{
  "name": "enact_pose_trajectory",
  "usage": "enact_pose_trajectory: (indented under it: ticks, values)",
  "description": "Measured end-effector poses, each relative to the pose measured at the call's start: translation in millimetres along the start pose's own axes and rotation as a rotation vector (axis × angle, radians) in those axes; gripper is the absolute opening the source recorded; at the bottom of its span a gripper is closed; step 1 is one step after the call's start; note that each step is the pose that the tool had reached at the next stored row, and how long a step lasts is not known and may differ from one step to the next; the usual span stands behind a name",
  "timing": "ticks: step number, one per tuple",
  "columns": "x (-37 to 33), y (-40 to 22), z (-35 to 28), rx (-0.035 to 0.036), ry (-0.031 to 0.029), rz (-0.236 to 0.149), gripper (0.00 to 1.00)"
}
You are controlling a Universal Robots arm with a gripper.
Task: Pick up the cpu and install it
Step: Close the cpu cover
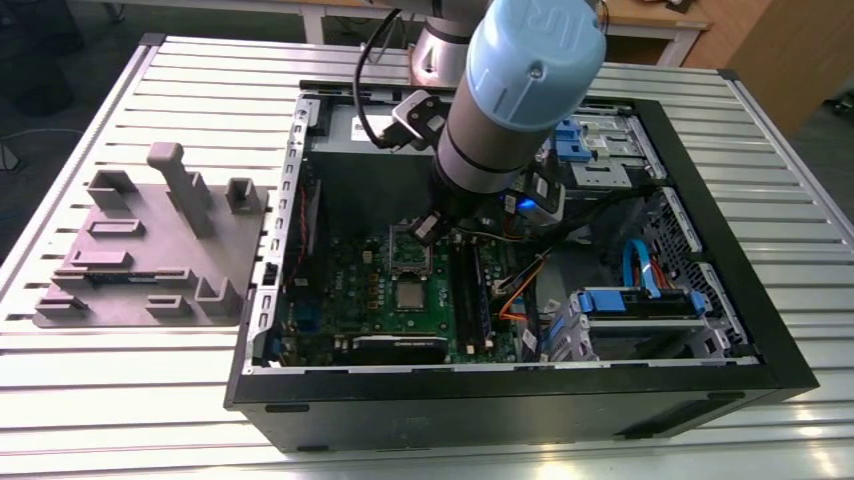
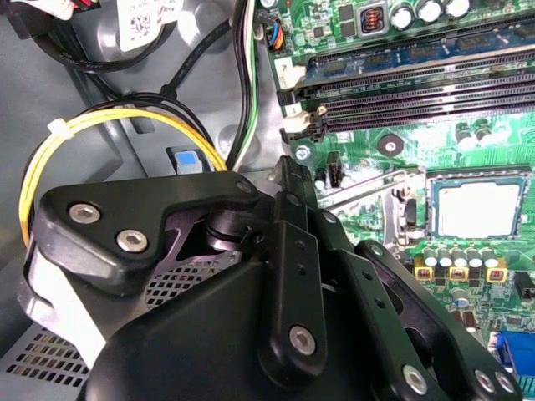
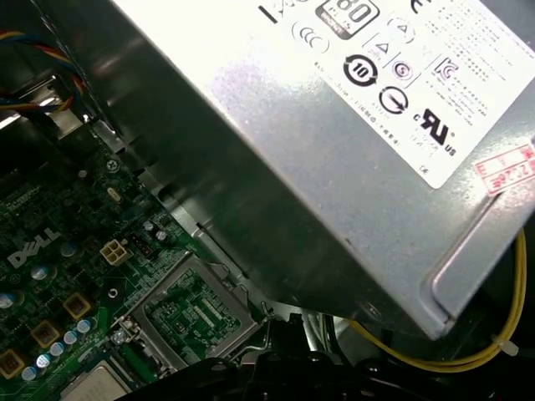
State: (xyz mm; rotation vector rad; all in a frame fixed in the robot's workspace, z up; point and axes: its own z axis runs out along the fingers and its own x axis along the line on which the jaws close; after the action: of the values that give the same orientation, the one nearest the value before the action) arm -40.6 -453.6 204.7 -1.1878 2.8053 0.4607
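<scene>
Over on the exterior view's left sits a grey fixture tray on the slatted table, and at its three o'clock the open computer case. The arm drops into the case, crowding the power supply, with yellow cables looping beside it. The gripper hangs above the motherboard; its fingers are shut. The cpu lies flat, square in its socket, silver top up, at the gripper's two o'clock in the second wrist view.
</scene>
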Motion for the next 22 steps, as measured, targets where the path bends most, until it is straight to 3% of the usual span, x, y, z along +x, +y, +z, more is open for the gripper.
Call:
enact_pose_trajectory:
  ticks: [13, 22]
  values:
    - [0.0, 2.0, -4.5, 0.0076, 0.0076, 0.001, 0.1]
    - [-0.3, 4.0, -9.6, 0.0161, 0.0162, 0.001, 0.1]
